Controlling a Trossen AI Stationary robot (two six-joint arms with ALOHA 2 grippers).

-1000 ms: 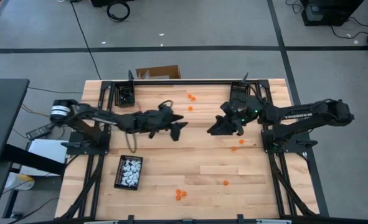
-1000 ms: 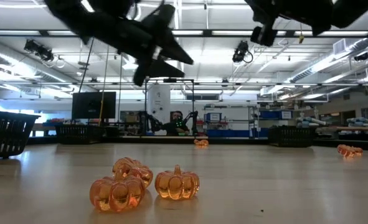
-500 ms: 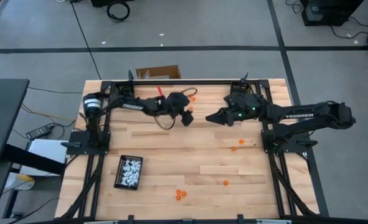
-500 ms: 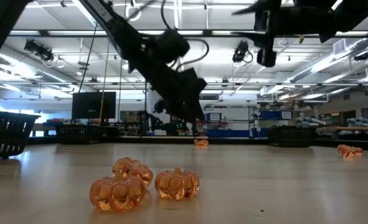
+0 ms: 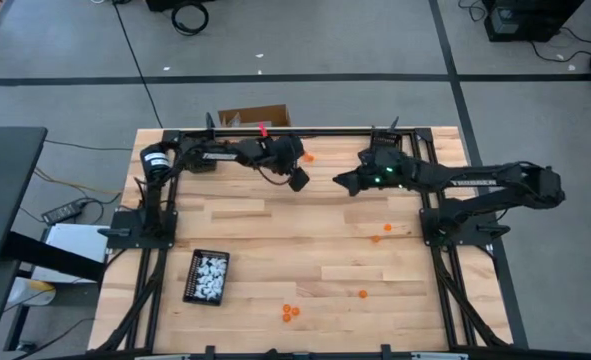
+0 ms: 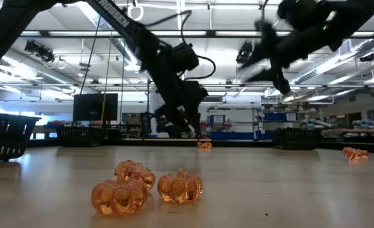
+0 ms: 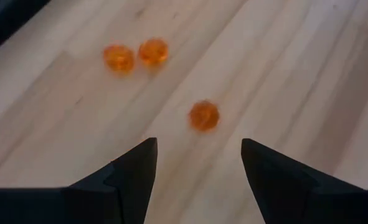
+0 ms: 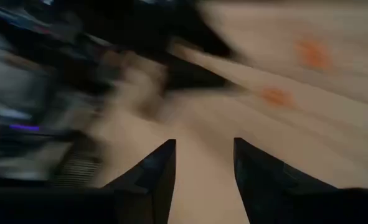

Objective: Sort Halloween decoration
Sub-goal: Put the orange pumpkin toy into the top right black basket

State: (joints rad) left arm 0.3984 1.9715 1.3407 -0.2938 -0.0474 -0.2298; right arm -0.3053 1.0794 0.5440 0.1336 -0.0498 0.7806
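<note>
From straight overhead, white lettering runs along the right arm's forearm but it's too small to read; the left gripper (image 5: 298, 180) hangs over the far part of the table (image 5: 305, 250) with a pair of orange trinkets (image 5: 306, 156) just beyond it, and the right gripper (image 5: 341, 181) faces it from close by, three more orange pieces (image 5: 290, 312) well off toward the near edge and the tray of white trinkets (image 5: 206, 277) off on the left arm's side. Down at table level, those three orange pumpkins (image 6: 146, 187) fill the foreground: translucent, ribbed, little stems, bunched close together. Through the left wrist camera, the fingers (image 7: 134, 174) are spread wide with nothing between them, one orange trinket (image 7: 203, 116) just ahead of the gap. On the right wrist, fingers (image 8: 155, 177) parted and empty, orange smears (image 8: 277, 96) ahead.
</note>
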